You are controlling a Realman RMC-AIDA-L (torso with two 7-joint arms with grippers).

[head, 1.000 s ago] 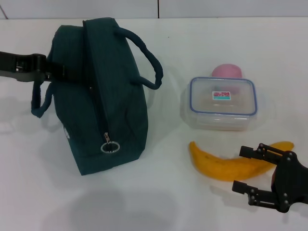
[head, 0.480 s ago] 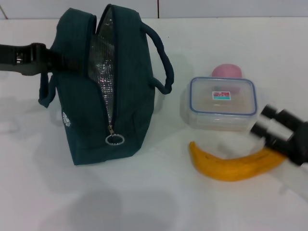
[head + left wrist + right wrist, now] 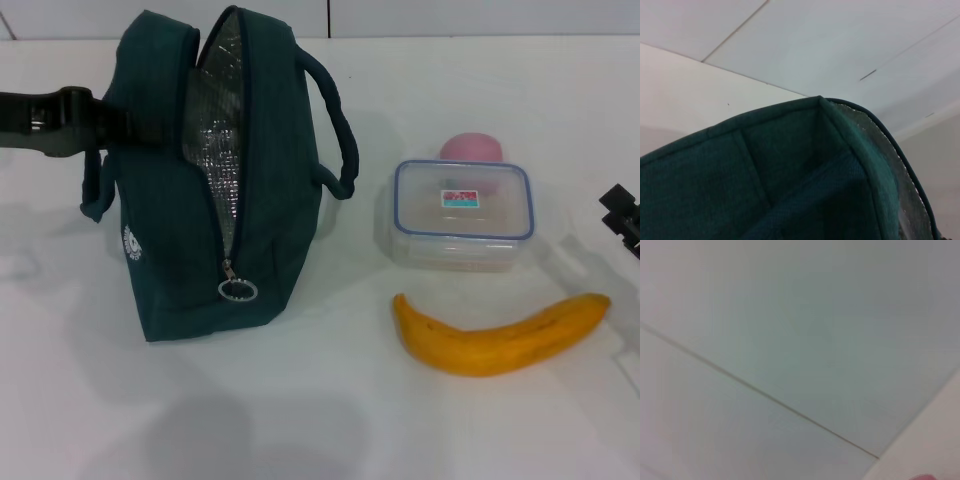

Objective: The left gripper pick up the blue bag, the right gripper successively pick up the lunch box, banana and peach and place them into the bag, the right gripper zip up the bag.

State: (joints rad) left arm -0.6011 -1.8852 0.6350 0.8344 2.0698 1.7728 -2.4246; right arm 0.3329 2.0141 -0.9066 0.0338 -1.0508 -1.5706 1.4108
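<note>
The blue bag (image 3: 270,200) stands upright at the left of the white table, its zipper open and the silver lining (image 3: 215,150) showing. The ring zipper pull (image 3: 238,290) hangs at the near end. My left gripper (image 3: 100,125) grips the bag's far left side by the handle; the left wrist view shows the bag's fabric (image 3: 765,185) close up. The lunch box (image 3: 462,215) lies right of the bag, with the peach (image 3: 472,148) behind it and the banana (image 3: 500,340) in front. My right gripper (image 3: 622,215) shows only partly at the right edge, away from the objects.
The white table (image 3: 300,420) runs back to a wall (image 3: 450,15). The right wrist view shows pale wall panels (image 3: 790,340), a corner of the table and a bit of the peach.
The bag went from lying tilted and closed to standing upright with its top open. My right gripper moved from in front of the banana up and out to the right edge.
</note>
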